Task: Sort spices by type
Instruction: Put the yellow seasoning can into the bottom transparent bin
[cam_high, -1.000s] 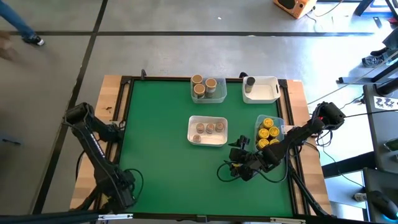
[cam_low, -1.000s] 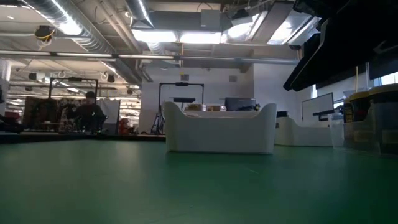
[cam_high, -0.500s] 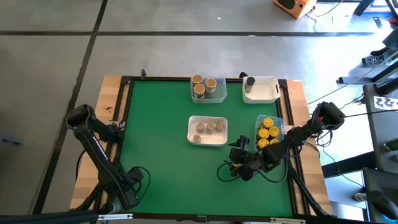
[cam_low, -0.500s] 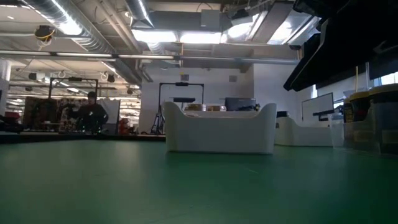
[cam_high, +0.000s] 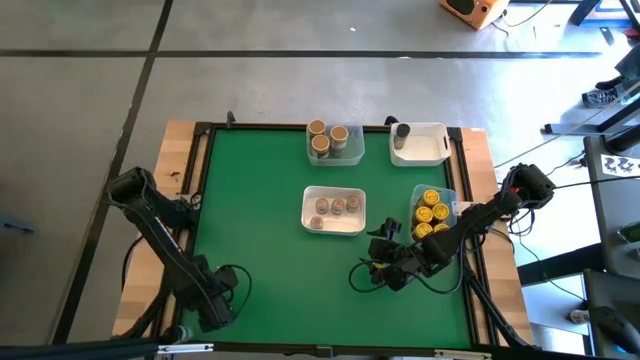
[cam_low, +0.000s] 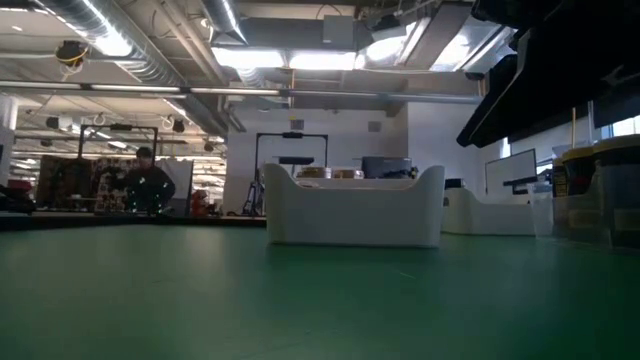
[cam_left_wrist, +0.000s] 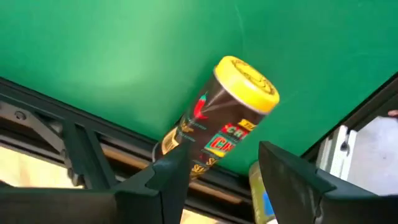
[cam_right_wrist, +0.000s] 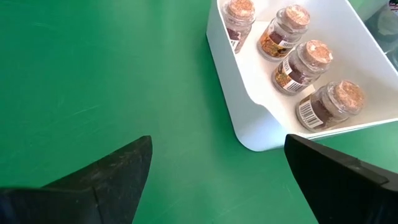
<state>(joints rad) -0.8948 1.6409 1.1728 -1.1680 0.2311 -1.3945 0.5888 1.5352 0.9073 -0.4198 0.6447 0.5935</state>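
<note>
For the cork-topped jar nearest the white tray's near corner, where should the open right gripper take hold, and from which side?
Probably from above, the fingers closing on the cork top or the neck just below. The small glass jar stands upright in the white rectangular tray, beside another jar; the tray wall blocks a side approach. The right gripper hangs open before the tray.

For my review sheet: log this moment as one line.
left gripper: jaws shut on yellow-lidded jar, near table edge | right gripper: open, empty, beside white tray

a white tray (cam_low: 354, 212) sits on the green table (cam_low: 200, 300); a person (cam_low: 146, 183) stands far behind.
</note>
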